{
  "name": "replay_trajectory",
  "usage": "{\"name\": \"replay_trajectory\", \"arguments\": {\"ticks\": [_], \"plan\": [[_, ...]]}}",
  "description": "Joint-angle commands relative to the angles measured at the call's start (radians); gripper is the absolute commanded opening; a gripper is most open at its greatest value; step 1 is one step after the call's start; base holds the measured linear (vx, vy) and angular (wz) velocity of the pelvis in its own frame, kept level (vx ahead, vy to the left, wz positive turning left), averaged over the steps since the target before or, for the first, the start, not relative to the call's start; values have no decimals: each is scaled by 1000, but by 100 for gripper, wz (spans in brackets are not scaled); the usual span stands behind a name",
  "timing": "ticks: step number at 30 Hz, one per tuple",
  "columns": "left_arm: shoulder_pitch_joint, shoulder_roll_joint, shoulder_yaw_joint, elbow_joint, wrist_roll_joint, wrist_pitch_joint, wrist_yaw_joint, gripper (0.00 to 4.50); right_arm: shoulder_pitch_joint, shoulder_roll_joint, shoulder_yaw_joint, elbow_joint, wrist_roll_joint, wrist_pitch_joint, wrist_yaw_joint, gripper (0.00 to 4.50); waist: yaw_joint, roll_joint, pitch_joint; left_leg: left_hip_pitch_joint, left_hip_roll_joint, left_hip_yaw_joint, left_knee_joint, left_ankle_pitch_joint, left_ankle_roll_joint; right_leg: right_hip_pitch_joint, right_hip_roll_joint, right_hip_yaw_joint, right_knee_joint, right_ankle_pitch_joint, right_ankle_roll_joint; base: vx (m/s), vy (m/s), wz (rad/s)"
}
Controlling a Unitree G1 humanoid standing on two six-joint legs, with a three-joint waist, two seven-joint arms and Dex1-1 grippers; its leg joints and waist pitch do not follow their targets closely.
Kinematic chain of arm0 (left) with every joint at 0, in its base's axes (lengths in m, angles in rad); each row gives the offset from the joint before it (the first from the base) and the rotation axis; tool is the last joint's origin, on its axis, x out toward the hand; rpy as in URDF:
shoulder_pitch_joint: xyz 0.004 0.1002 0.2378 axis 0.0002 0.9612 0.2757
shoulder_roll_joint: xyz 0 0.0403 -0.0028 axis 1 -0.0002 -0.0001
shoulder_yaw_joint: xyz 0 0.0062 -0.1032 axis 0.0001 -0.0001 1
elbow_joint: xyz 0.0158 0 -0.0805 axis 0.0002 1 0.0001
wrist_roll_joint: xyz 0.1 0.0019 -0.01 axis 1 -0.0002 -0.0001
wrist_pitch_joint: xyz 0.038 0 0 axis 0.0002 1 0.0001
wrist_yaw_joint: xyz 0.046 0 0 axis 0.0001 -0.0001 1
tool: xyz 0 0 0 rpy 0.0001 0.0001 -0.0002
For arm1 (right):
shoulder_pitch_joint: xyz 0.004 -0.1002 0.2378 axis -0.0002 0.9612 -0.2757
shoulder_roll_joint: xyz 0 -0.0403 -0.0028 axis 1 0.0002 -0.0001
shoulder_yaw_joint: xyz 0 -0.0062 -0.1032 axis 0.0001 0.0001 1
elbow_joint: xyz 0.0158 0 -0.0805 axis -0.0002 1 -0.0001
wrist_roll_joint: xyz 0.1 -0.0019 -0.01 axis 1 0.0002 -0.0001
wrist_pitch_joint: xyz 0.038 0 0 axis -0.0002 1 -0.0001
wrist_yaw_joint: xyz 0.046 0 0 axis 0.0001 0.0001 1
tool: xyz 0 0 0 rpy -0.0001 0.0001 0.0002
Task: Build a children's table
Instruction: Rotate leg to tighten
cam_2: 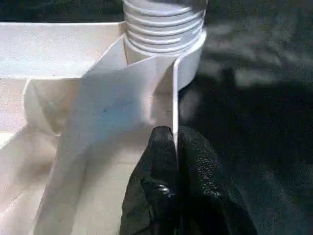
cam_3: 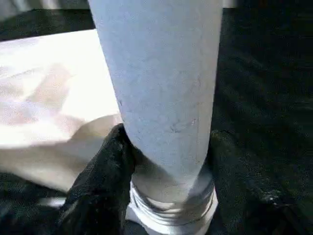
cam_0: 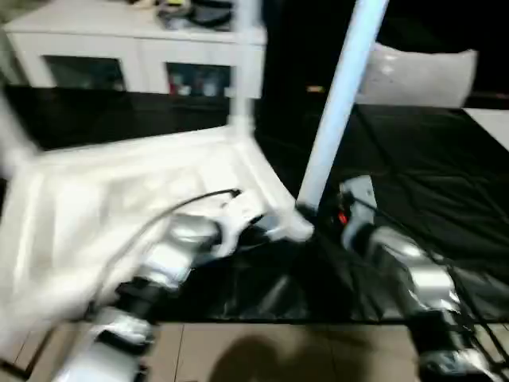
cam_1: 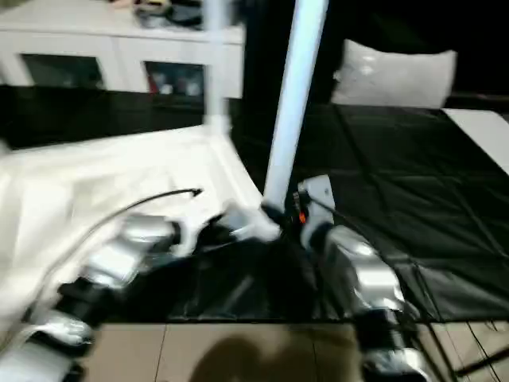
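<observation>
1. The table top [cam_0: 119, 207] is seen lying underside up on the black sheet [cam_0: 413, 159]; judged light, stiff and smooth.
2. A leg [cam_0: 338, 103] stands threaded in the near corner socket [cam_2: 188, 58].
3. The right gripper [cam_3: 164, 161] is clasped round the leg's base, the best hold for twisting.
4. The left gripper [cam_2: 175, 161] is pinched on a thin rib [cam_2: 174, 98].

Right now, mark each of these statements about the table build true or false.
1. The left pincer pinches a thin rib of the upturned table top. True.
2. The right pincer holds the pale grey cushion. False: its fingers sit around the near leg by the threaded end.
3. The table top lies on a black sheet. True.
4. The near leg lies flat. False: it stands in a corner socket, leaning.
</observation>
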Motion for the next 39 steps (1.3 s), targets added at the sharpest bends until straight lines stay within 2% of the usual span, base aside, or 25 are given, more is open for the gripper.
{"name": "replay_trajectory", "arguments": {"ticks": [1, 2, 3, 4, 6, 8, 9, 11, 13, 16, 18, 20, 22, 24, 26, 27, 28, 32, 35, 36, 38, 39], "plan": [[-14, -33, 9, -26, -17, -19, 37, 0, 16, 29, 18, 67, 1, 35, -30, 203, 6, -8, -40, 0, 55, -29, -74, -315, 7, 21, -98, 55, -104, -397, -124, 0, 0, 0], [-16, -38, 6, -26, -10, -22, 45, 0, 14, 35, 16, 70, 7, 28, -29, 203, 9, -6, -41, -3, 54, -27, -72, -287, 18, 23, -98, 56, -101, -372, -124, 0, 0, 0], [-17, -40, 1, -31, 1, -20, 53, 0, 12, 42, 11, 69, 3, 27, -36, 255, 10, -7, -41, -3, 55, -26, -73, -278, 23, 23, -97, 56, -102, -368, -123, 0, 0, 0], [-18, -40, 0, -33, 4, -19, 56, 0, 11, 43, 10, 69, 0, 27, -39, 255, 12, -6, -42, -1, 56, -25, -71, -268, 26, 21, -97, 57, -100, -361, -124, 0, 0, 0], [-15, -31, -11, -42, 14, -23, 47, 0, 8, 49, -3, 70, 2, 23, -45, 268, 13, -6, -45, -7, 56, -25, -71, -235, 29, 26, -96, 56, -94, -317, -133, 0, 0, 0], [-10, -6, -24, -52, 26, -36, 34, 0, 7, 37, -3, 66, 0, 6, -27, 290, 18, -5, -53, -13, 58, -23, -65, -164, 39, 31, -93, 57, -78, -183, -155, 0, 0, 0], [-10, 1, -28, -51, 28, -43, 32, 0, 9, 29, 1, 64, -3, 2, -20, 301, 18, -5, -53, -15, 57, -22, -65, -153, 43, 32, -92, 55, -77, -157, -160, 0, 0, 0], [-9, 22, -35, -49, 31, -65, 24, 0, 14, 3, 16, 57, -9, -11, 8, 320, 19, 0, -49, -11, 56, -21, -65, -179, 45, 30, -92, 54, -81, -171, -167, 0, 0, 0], [-8, 28, -36, -48, 31, -73, 19, 0, 18, -7, 21, 54, -10, -16, 21, 334, 19, -3, -47, -12, 55, -20, -66, -192, 43, 31, -93, 54, -85, -205, -162, 0, 0, 0], [-7, 76, -54, -35, 41, -135, -37, 0, 27, -56, -2, 40, 12, -28, 95, 358, 21, -1, -47, -12, 56, -21, -67, -201, 43, 32, -92, 55, -87, -229, -148, 0, 0, 0], [-2, 103, -66, -30, 37, -167, -87, 0, 33, -88, -8, 30, 26, -27, 149, 389, 22, 2, -50, -15, 55, -21, -64, -183, 47, 35, -92, 55, -84, -197, -152, 0, 0, 0], [7, 128, -80, -29, 29, -211, -135, 0, 41, -120, 1, 15, 40, -21, 209, 402, 23, 2, -54, -17, 56, -19, -59, -132, 62, 36, -89, 54, -71, -93, -178, 0, 0, 0], [18, 158, -95, -37, 17, -245, -191, 0, 57, -164, 18, -14, 66, -17, 301, 422, 27, 3, -54, -17, 58, -18, -55, -119, 77, 36, -90, 53, -66, -54, -193, 0, 0, 0], [25, 181, -107, -48, 4, -268, -246, 0, 69, -201, 31, -43, 84, -19, 376, 433, 32, 1, -55, -16, 59, -18, -54, -116, 88, 37, -90, 52, -64, -37, -205, 0, 0, 0], [26, 207, -124, -44, 2, -304, -294, 0, 77, -230, 34, -67, 102, -17, 442, 446, 36, 3, -55, -14, 64, -17, -52, -117, 93, 33, -91, 52, -62, -33, -213, 0, 0, 0], [25, 215, -130, -41, 4, -316, -307, 0, 79, -238, 34, -73, 107, -16, 460, 446, 37, 4, -55, -14, 64, -18, -52, -118, 93, 34, -91, 51, -60, -33, -216, 0, 0, 0], [21, 230, -140, -31, 13, -343, -325, 0, 80, -251, 38, -82, 116, -11, 492, 446, 39, -2, -53, -14, 65, -17, -52, -124, 93, 33, -90, 51, -61, -45, -215, 0, 0, 0], [19, 278, -173, -33, 14, -396, -427, 0, 81, -293, 78, -95, 110, -26, 580, 446, 50, 1, -51, -11, 67, -15, -54, -150, 73, 28, -93, 51, -65, -120, -200, 0, 0, 0], [16, 288, -184, -37, 8, -413, -467, 0, 80, -301, 102, -97, 117, -11, 632, 446, 59, -3, -50, -11, 66, -15, -54, -166, 61, 28, -96, 52, -67, -161, -192, 0, 0, 0], [15, 291, -188, -39, 4, -419, -482, 0, 80, -306, 112, -97, 123, 0, 650, 430, 62, -2, -51, -10, 67, -15, -54, -164, 60, 28, -97, 52, -67, -161, -191, 0, 0, 0], [15, 293, -192, -43, -2, -423, -496, 0, 80, -309, 121, -93, 125, 9, 665, 430, 65, -1, -52, -11, 68, -15, -53, -149, 61, 27, -95, 52, -63, -135, -194, 0, 0, 0], [17, 294, -194, -48, -7, -422, -505, 0, 82, -311, 126, -94, 127, 12, 674, 417, 67, -5, -53, -11, 68, -15, -52, -147, 61, 27, -95, 51, -60, -125, -197, 0, 0, 0]]}}
